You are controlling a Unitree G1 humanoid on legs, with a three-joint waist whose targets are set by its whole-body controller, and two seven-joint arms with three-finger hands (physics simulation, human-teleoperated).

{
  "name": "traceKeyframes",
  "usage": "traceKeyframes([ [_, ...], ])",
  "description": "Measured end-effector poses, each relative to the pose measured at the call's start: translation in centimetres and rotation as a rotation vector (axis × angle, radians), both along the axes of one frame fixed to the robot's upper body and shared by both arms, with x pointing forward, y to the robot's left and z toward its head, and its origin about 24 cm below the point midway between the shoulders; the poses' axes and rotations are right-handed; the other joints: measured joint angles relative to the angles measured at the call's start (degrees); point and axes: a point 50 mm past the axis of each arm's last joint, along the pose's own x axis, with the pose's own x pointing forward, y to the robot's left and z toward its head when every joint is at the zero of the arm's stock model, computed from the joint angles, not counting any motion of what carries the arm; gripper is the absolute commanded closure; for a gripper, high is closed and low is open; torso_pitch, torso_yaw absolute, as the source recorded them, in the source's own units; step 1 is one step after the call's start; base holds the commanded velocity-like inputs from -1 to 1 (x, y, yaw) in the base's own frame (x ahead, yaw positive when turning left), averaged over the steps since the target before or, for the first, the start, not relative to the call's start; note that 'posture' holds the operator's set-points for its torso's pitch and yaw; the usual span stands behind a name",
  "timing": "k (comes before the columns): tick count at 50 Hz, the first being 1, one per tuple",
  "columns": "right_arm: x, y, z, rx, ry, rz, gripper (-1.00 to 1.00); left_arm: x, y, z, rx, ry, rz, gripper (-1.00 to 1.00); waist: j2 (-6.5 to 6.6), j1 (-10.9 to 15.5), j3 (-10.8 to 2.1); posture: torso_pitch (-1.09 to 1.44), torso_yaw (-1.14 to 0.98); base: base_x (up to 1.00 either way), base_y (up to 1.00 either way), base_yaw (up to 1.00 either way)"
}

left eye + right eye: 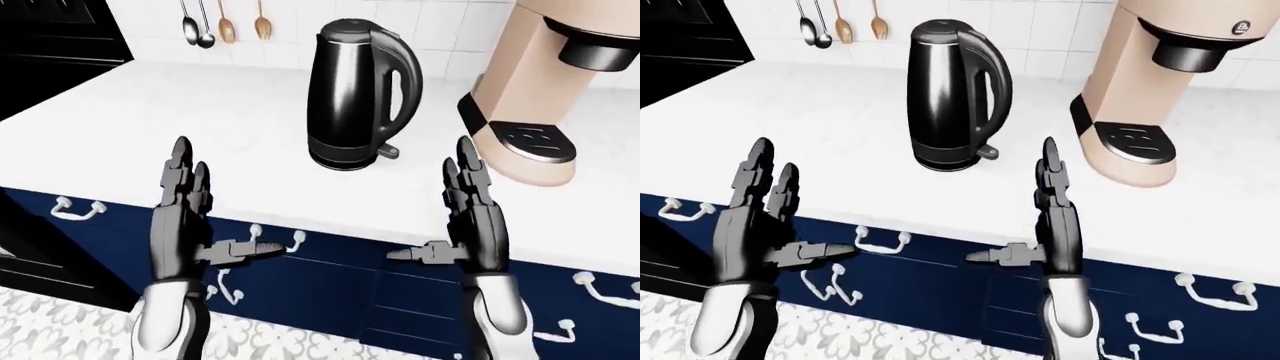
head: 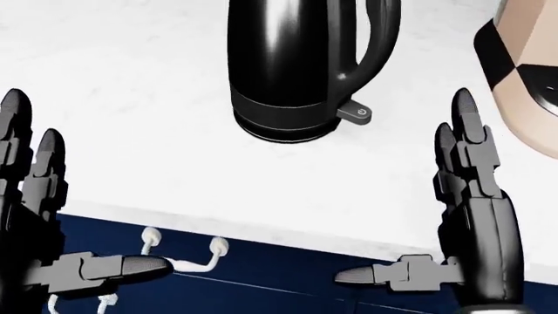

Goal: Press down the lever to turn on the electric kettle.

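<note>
In the head view we lose the top of the electric kettle (image 2: 292, 65) past the upper edge, lid and upper handle included. The left hand (image 2: 34, 216) is cut by the left and bottom edges there, so only 2 of its fingertips and the thumb show. The coffee machine (image 2: 523, 85) is clipped at the upper right of that frame (in the left-eye view its head also runs off the top and right). The symbol on the lever (image 2: 355, 113) is too small for us to read. The hanging utensils (image 1: 222, 22) lose their handles at the upper left of the left-eye frame.
</note>
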Motion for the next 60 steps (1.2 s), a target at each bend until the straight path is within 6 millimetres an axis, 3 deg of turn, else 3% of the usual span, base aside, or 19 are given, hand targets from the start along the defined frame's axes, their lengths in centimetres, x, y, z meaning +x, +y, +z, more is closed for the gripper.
traceKeyframes([
  [5,-0.1,0.1,0.6,-0.004,-0.035,0.002,-1.0,-0.1,-0.2,0.6,-0.001,-0.03,-0.008,-1.0,-4.11,0.0,-0.53,0.0,0.0,0.15,0.0,0.0],
  [6,-0.1,-0.2,0.4,-0.008,-0.028,-0.006,-1.0,-0.1,-0.4,0.3,-0.008,-0.023,-0.018,-1.0,-3.41,-0.5,-0.27,0.0,0.0,0.15,0.0,0.0],
  [10,-0.2,-0.5,-0.4,-0.002,0.02,-0.028,-1.0,0.1,-0.6,-0.5,-0.012,0.019,-0.035,-1.0,-2.95,-1.1,0.07,0.0,0.0,0.15,0.0,0.0],
  [14,-0.1,-0.4,0.0,-0.003,-0.004,-0.021,-1.0,0.0,-0.5,0.1,-0.007,-0.005,-0.027,-1.0,-0.38,-1.0,0.56,0.0,0.0,0.15,0.0,0.0],
  [17,-0.2,-0.3,0.3,-0.003,-0.019,-0.017,-1.0,-0.1,-0.5,0.6,-0.004,-0.029,-0.026,-1.0,2.68,-1.3,0.09,0.0,0.0,0.15,0.0,0.0],
  [18,-0.1,-0.1,0.4,0.003,-0.021,-0.011,-1.0,-0.1,-0.4,0.6,0.001,-0.032,-0.02,-1.0,2.73,-0.9,-0.17,0.0,0.0,0.15,0.0,0.0],
  [24,0.0,0.2,-0.2,0.006,0.014,0.006,-1.0,0.1,0.1,0.0,-0.001,0.017,0.006,-1.0,0.98,0.1,-0.2,0.0,0.0,0.15,0.0,0.0],
  [28,-0.1,0.0,0.4,0.004,-0.019,-0.003,-1.0,-0.2,-0.2,0.2,-0.001,-0.012,-0.007,-1.0,-1.64,0.3,-0.03,0.0,0.0,0.15,0.0,0.0],
  [30,0.0,0.1,0.5,0.003,-0.028,-0.001,-1.0,-0.2,-0.2,0.2,0.0,-0.018,-0.008,-1.0,-3.9,0.3,-0.33,0.0,0.0,0.16,0.0,0.0],
  [32,-0.1,0.0,0.5,0.005,-0.033,0.0,-1.0,0.0,-0.5,0.0,-0.011,-0.007,-0.022,-1.0,-3.09,-0.7,-0.11,0.0,0.0,0.16,0.0,0.0],
  [36,-0.1,-0.3,0.2,0.003,-0.015,-0.015,-1.0,0.1,-0.7,-0.4,-0.014,0.02,-0.038,-1.0,-2.81,-1.1,-0.06,0.0,0.0,0.16,0.0,0.0],
  [40,-0.3,-0.6,0.6,-0.003,-0.025,-0.031,-1.0,-0.2,-0.4,0.2,-0.007,-0.016,-0.02,-1.0,0.22,-1.3,0.72,0.0,0.0,0.12,0.0,0.0],
  [42,-0.6,-1.0,1.3,-0.011,-0.061,-0.037,-1.0,-0.1,-0.3,0.8,-0.002,-0.038,-0.015,-1.0,1.44,-2.3,-0.16,0.0,0.0,0.0,0.0,0.0],
  [49,-0.8,-0.8,1.7,-0.001,-0.081,-0.03,-1.0,0.2,-0.1,-0.4,-0.006,0.024,-0.004,-1.0,-2.33,-1.6,-1.24,0.0,0.0,0.0,0.0,0.0],
  [60,-0.5,-0.6,2.1,0.021,-0.064,-0.003,-1.0,0.0,-0.3,0.3,-0.005,-0.011,-0.017,-1.0,-1.6,-0.6,-1.43,0.0,0.0,0.0,0.0,0.0],
])
